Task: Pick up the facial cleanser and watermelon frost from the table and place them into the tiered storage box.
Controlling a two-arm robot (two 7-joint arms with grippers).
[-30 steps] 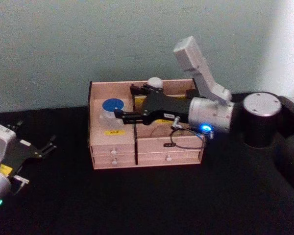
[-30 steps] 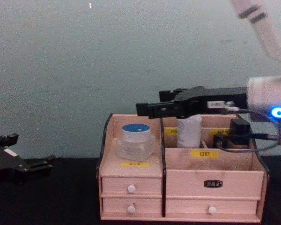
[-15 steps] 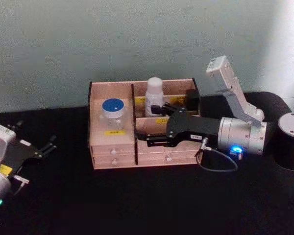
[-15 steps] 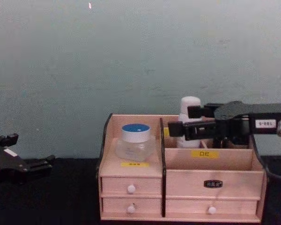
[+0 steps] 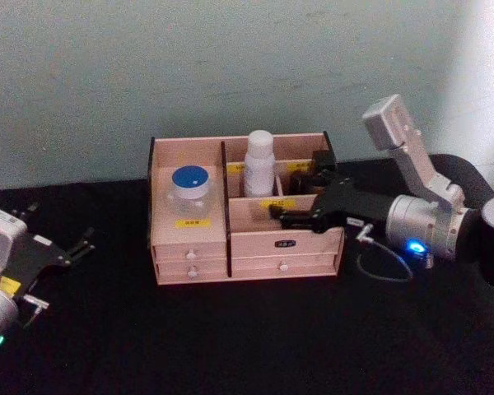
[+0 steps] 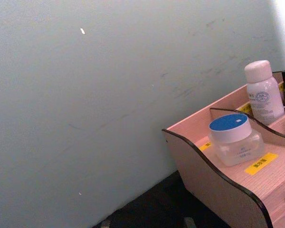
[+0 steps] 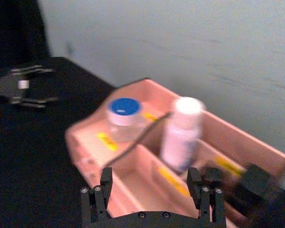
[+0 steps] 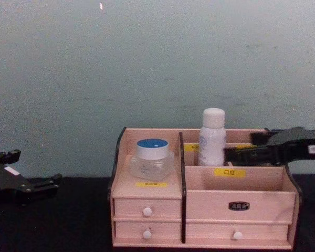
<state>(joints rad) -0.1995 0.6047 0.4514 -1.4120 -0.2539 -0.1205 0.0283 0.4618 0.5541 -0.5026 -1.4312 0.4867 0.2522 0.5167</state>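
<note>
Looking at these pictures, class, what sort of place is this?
Probably a robot test bench, not a home: a black-covered table against a bare wall, one tiered storage box, and the right gripper beside it.

1. The right tool [image 5: 286,216] reaches leftward from the right side, its arm held roughly level, a blue light glowing on the wrist.
2. Its fingers [image 7: 106,183] stand spread apart, holding nothing.
3. The left tool [image 5: 81,244] sits low at the left edge, seemingly parted and empty, though the view is poor.
</note>
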